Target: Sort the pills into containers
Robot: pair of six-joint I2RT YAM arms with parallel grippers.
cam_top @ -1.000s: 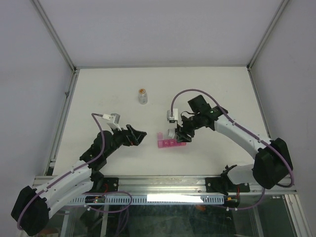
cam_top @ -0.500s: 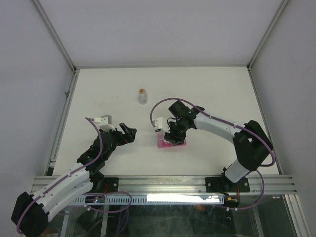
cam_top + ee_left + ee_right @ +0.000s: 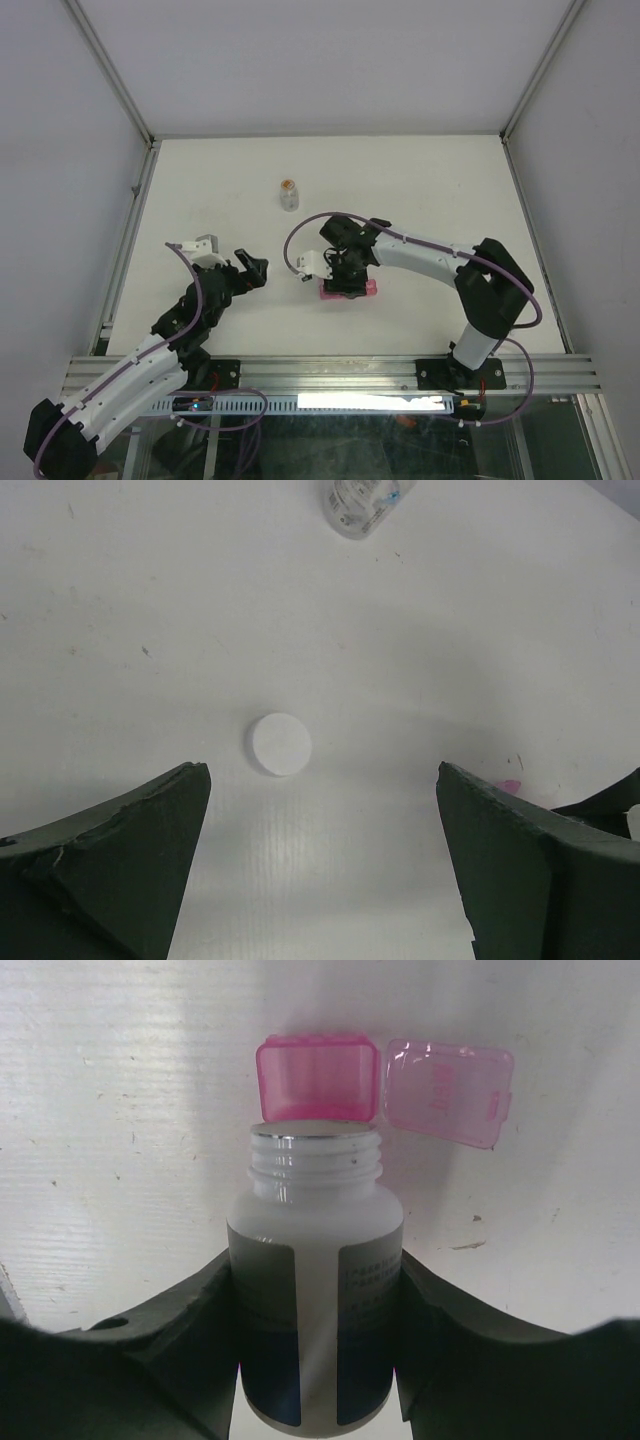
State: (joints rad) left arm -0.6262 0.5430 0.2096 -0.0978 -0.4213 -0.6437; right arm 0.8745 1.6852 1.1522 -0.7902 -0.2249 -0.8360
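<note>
My right gripper [image 3: 343, 272] [image 3: 315, 1265] is shut on an uncapped white bottle with a dark label [image 3: 315, 1310]. The bottle's open mouth points at the pink pill organiser [image 3: 318, 1078] [image 3: 364, 290], just in front of it. One compartment stands open with its lid [image 3: 448, 1090] folded out to the right. No pills show. My left gripper [image 3: 250, 270] [image 3: 320, 775] is open and empty, hovering over a white round cap [image 3: 279, 744] that lies flat on the table.
A small clear bottle with an orange-brown top [image 3: 289, 193] [image 3: 362, 498] stands upright further back on the white table [image 3: 430, 190]. The enclosure's frame posts and grey walls border the table. A corner of the organiser [image 3: 508, 785] shows beside the right arm.
My right arm has come down and turned, lowering the bottle over the pink organiser. My left arm has drawn back to the left a little, still open.
</note>
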